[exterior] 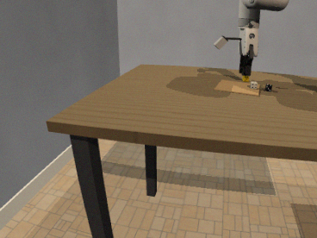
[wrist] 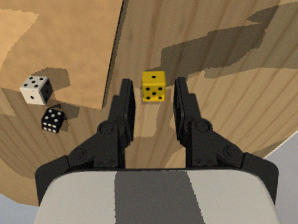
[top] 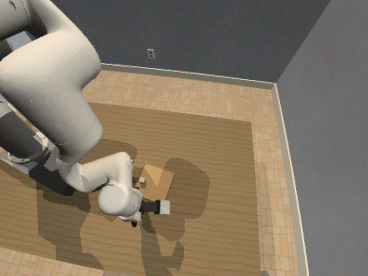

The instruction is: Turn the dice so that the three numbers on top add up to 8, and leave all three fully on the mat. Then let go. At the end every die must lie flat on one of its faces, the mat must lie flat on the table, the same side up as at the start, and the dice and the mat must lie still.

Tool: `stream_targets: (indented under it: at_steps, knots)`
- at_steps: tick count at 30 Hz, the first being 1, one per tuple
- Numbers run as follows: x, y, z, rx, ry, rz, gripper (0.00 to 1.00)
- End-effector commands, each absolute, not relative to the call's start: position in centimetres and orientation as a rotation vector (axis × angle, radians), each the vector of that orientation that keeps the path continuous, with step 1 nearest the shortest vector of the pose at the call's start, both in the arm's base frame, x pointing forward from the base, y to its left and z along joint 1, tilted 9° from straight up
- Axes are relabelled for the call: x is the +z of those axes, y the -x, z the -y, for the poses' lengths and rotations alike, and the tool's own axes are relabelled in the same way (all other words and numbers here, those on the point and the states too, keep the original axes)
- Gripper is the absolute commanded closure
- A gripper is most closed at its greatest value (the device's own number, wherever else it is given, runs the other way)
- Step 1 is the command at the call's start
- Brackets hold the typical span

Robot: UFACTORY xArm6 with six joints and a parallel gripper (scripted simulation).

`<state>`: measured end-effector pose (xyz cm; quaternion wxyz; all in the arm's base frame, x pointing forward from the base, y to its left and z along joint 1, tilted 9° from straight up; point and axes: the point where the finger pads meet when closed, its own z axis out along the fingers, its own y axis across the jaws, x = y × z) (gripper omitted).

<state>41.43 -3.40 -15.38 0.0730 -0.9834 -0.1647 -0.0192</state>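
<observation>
Your gripper [exterior: 245, 72] [wrist: 154, 91] stands partway open and holds nothing: its flat, black, slab-like fingers are parallel, with the yellow die [exterior: 245, 78] [wrist: 153, 86] in the space between their tips in the wrist view and a visible gap on either side. That die is a plain, opaque cube with dark round pips, one on the face you see uppermost in the wrist view and five on the face below it. You have it outside the mat [top: 159, 182] [exterior: 233, 87] [wrist: 60, 45], over the striped wood grain of the tabletop [top: 225, 160] [exterior: 142, 116] [wrist: 225, 107]. The mat is a thin, straight-edged square, orange-tan and faintly mottled, lying flat, with a paler lit patch and shadow across it. Near one of its edges you can find the white die [top: 142, 180] [exterior: 253, 85] [wrist: 36, 90], an off-white cube with black pips; the wrist view gives you five on its upper face and one on a side, but you cannot tell from it whether the whole base is on the mat. Just beside it is the black die [exterior: 269, 87] [wrist: 53, 120], off the mat on the wood, a dark cube with white pips, turned at an angle to your fingers.
</observation>
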Motion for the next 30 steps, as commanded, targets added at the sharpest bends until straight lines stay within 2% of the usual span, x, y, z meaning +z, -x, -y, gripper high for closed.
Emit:
stream_targets:
  at_steps: [1, 30]
  knots:
    - [-15.3, -41.6, 3.4, -0.062, 2.955, 0.495, 0.64]
    - [-17.4, -41.6, 3.1, -0.062, 2.955, 0.495, 0.64]
